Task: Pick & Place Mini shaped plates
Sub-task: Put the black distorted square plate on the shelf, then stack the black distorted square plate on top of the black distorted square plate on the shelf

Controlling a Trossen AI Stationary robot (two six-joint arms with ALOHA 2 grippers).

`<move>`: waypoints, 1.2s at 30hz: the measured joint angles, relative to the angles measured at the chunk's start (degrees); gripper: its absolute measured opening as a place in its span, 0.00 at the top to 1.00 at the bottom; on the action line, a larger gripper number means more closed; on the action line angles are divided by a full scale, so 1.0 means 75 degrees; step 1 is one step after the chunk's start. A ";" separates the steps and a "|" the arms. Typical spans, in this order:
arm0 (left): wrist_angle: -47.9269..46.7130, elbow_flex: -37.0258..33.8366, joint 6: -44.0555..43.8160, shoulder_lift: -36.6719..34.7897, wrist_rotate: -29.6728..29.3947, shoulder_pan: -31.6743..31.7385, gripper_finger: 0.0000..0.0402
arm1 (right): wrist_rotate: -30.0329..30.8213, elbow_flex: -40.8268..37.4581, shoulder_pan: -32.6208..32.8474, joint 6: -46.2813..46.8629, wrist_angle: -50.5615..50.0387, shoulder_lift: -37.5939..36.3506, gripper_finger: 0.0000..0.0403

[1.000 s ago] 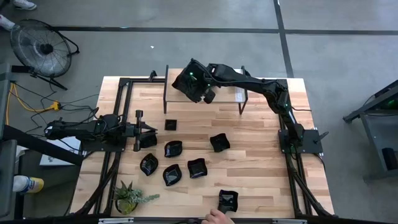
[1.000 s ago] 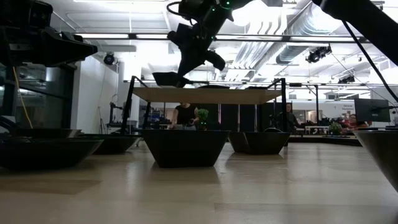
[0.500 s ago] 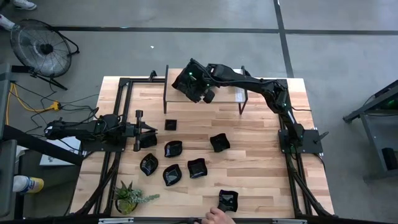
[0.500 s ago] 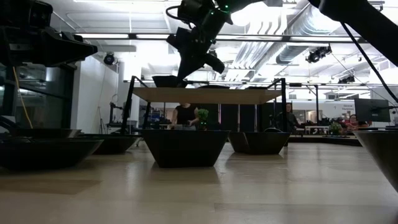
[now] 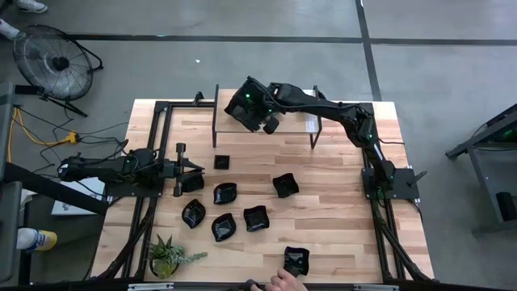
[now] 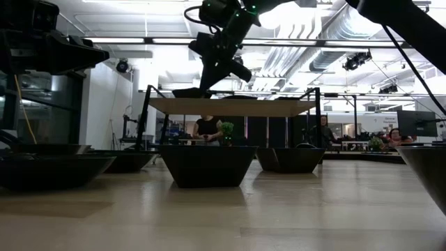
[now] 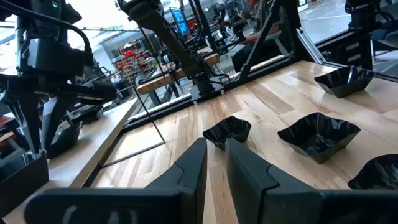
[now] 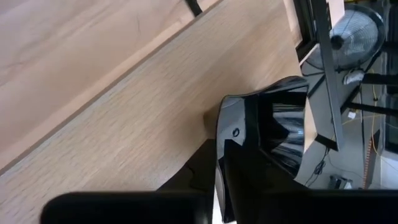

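Observation:
Several glossy black mini plates lie flat on the wooden table: a small square one (image 5: 222,162), wavy ones (image 5: 224,193), (image 5: 284,185), (image 5: 255,218), and one (image 5: 296,260) at the near edge. My right gripper (image 6: 211,78) reaches over the left end of a raised wooden shelf (image 6: 237,107) at the far side, starting to open on one plate (image 6: 189,92). My left gripper (image 7: 214,155) waits low at the table's left side, partly open and holding nothing, with plates (image 7: 318,132) ahead of it. My right gripper has the plate's rim (image 8: 273,127) between its two fingers (image 8: 249,177). The fingers come down at a slant from above. The plate sits about level, its underside on or just over the shelf top (image 8: 124,124); which, I cannot tell.
The shelf stands on thin dark legs (image 5: 215,121), (image 5: 315,133) over the table's far part. A green potted plant (image 5: 168,257) stands at the near left corner. A person's hand (image 5: 281,281) rests at the near edge by the nearest plate. Bare wood lies to the right.
My right gripper has moved down a little over the shelf's left end, bringing the held plate from just above the shelf down to its top. It has started to open on the plate.

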 joint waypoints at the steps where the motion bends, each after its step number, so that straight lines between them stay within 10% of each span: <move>1: 0.0000 0.0000 0.0001 0.0000 -0.0001 0.0001 0.86 | 0.0002 0.0000 0.0000 0.0000 -0.0003 0.0000 0.91; 36: 0.0000 0.0000 0.0000 0.0002 -0.0003 0.0001 0.86 | 0.1342 -0.0009 0.1804 0.3323 -0.1770 -0.0894 0.78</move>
